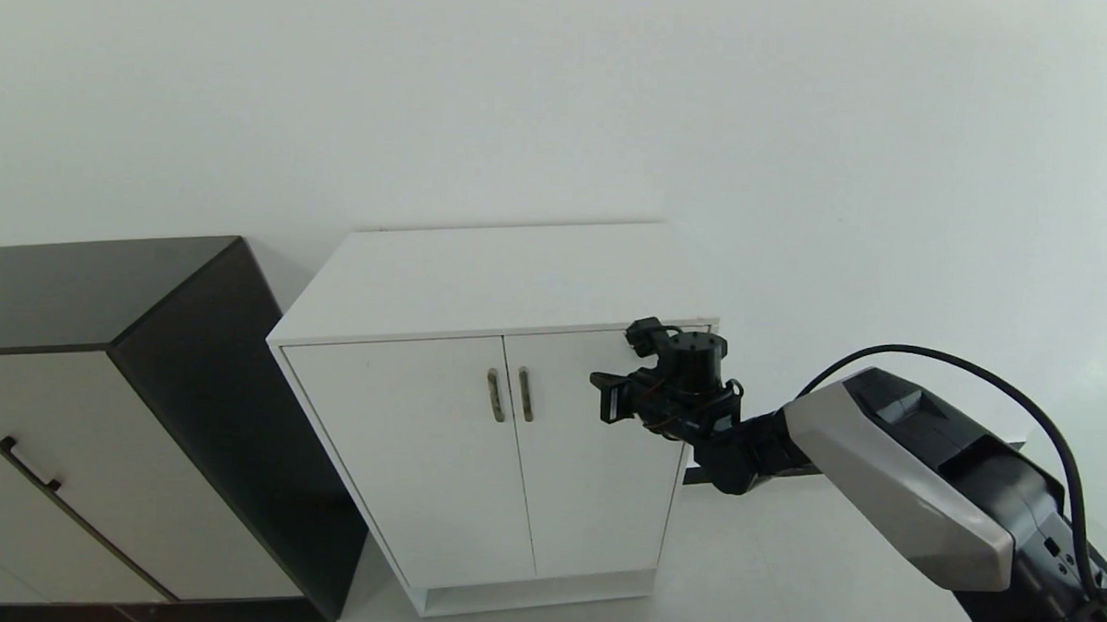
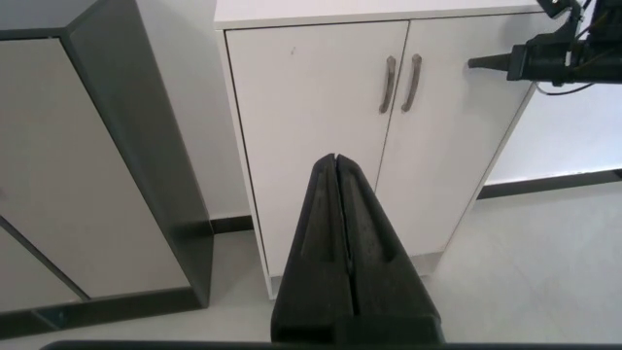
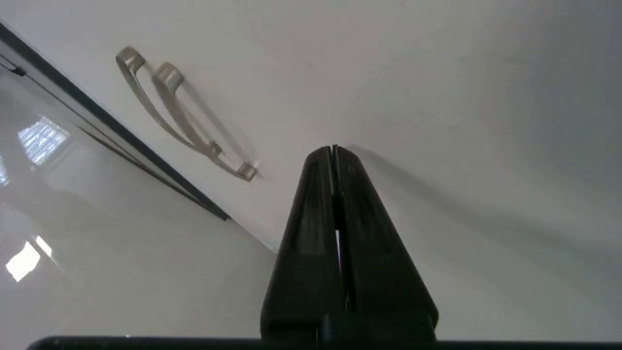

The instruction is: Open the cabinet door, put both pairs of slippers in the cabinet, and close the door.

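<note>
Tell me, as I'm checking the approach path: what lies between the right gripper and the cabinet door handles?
Bare white door; the head view shows nothing between the right gripper and the handles.

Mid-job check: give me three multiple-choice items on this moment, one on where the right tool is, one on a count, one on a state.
1. Where is the right tool?
A) on top of the white cabinet
B) in front of its right door
C) down by its base
2. How many handles does the white cabinet have?
A) one
B) four
C) two
3. The doors are:
A) both shut
B) right one ajar
C) both wide open
Answers: 1 B, the head view shows it before the right door, beside the handles; 2 C, two bars flank the centre seam; 3 A, both fronts lie flush.
</note>
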Motion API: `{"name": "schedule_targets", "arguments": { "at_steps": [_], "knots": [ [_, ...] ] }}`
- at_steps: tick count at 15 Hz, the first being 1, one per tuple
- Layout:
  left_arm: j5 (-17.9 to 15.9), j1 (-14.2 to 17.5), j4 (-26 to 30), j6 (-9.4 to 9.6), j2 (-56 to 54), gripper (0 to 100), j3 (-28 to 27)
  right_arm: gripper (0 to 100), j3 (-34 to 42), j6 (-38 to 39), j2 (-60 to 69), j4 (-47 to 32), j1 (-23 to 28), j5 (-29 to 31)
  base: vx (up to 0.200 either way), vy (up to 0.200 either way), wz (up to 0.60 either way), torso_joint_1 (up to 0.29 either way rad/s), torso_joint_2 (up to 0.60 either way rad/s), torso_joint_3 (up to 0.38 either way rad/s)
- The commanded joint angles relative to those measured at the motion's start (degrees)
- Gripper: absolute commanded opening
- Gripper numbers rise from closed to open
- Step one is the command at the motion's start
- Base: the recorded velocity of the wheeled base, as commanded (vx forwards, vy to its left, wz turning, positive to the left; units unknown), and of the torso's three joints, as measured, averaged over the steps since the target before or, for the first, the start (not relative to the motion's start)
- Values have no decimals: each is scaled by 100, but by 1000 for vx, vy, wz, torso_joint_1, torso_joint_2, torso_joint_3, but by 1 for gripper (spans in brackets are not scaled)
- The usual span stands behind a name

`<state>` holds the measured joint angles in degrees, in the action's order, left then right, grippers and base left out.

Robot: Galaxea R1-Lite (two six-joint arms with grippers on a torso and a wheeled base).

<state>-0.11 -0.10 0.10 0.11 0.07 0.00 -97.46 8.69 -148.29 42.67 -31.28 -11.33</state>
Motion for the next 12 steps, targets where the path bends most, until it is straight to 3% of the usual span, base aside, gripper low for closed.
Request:
{"name": "schedule_targets", "arguments": {
  "at_steps": [1,7,9,12],
  "knots": [
    [-7,1,-1,7,1,0,0,0,-133,1,-78,-22,-1,-1,0,0,0,0,0,0],
    [-7,1,-1,7,1,0,0,0,-36,-17,-78,14,-10,16,0,0,0,0,0,0],
    [-7,1,-1,7,1,0,0,0,448,-17,230,40,-36,25,0,0,0,0,0,0],
    [-7,1,-1,7,1,0,0,0,1801,-25,977,796,-106,34,0,0,0,0,0,0]
  ]
}}
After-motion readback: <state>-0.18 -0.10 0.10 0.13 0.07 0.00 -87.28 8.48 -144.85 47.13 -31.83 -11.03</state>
